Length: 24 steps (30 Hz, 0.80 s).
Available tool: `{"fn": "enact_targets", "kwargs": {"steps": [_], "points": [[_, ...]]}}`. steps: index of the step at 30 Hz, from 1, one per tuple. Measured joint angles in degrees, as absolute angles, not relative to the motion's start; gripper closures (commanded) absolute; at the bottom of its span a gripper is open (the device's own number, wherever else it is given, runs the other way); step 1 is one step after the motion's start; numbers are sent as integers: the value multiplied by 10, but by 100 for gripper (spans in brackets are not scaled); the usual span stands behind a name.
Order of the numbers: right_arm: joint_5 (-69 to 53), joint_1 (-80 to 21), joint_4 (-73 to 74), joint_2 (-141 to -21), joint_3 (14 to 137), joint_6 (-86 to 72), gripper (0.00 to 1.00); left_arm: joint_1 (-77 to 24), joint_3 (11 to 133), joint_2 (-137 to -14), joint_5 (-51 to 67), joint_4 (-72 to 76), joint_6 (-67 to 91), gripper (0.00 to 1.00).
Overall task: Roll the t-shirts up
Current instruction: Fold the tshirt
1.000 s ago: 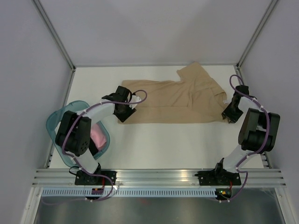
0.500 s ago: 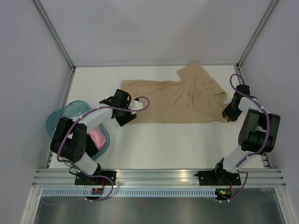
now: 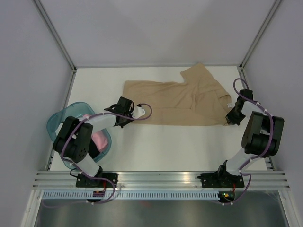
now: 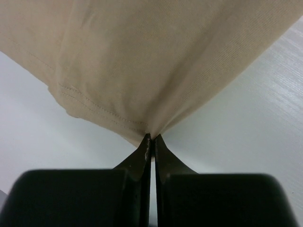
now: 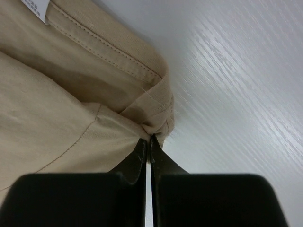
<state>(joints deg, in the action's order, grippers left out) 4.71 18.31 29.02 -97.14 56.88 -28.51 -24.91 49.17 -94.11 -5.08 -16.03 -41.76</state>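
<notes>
Tan t-shirt (image 3: 180, 101) lies spread on the counter (image 3: 165, 146) between the hands. The left hand (image 4: 151, 138) clenches its hem corner, the right hand (image 5: 148, 139) its collar edge. Such thin pinches may slip under tension.

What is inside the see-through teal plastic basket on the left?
A soft pink cloth bundle shows. The robot's left arm covers part of the teal basket, but a black cloth also shows beside the pink one.

Plain tan short-sleeved cloth t-shirt (image 3: 180, 101): no print, stitching in the same tan. Small white neck label (image 5: 35, 8). Translucent teal plastic basket (image 3: 53, 124). Pink rolled cloth bundle (image 3: 98, 138). White table top (image 3: 165, 146), faint grain. Left arm (image 3: 97, 119), right arm (image 3: 259, 132): white/black, purple cables (image 3: 150, 111).
</notes>
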Motion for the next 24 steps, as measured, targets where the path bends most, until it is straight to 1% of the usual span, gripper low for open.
{"fn": "enact_targets", "kwargs": {"steps": [6,12,15,17,18,19,20,21,22,23,24], "points": [[62,193,356,-938,547,-292,99,-249,436,-878,-42,-159,-417,98],[63,211,418,-879,489,-328,97,-251,387,-776,-13,-225,-407,98],[65,216,450,-849,477,-351,92,-257,374,-731,3,-264,-404,98],[65,216,463,-828,474,-363,88,-266,364,-697,15,-292,-404,97],[65,216,467,-816,473,-370,85,-272,361,-683,20,-307,-404,93],[64,216,470,-805,471,-376,76,-276,359,-672,23,-319,-404,74],[62,216,473,-795,468,-383,75,-280,357,-663,29,-331,-405,62],[61,216,475,-788,464,-387,70,-282,356,-657,33,-343,-402,55],[59,216,478,-784,461,-391,63,-283,356,-651,35,-354,-401,43],[58,216,481,-783,459,-395,62,-283,356,-646,37,-364,-402,41],[59,216,486,-782,458,-397,56,-283,357,-642,39,-374,-399,40]]}}
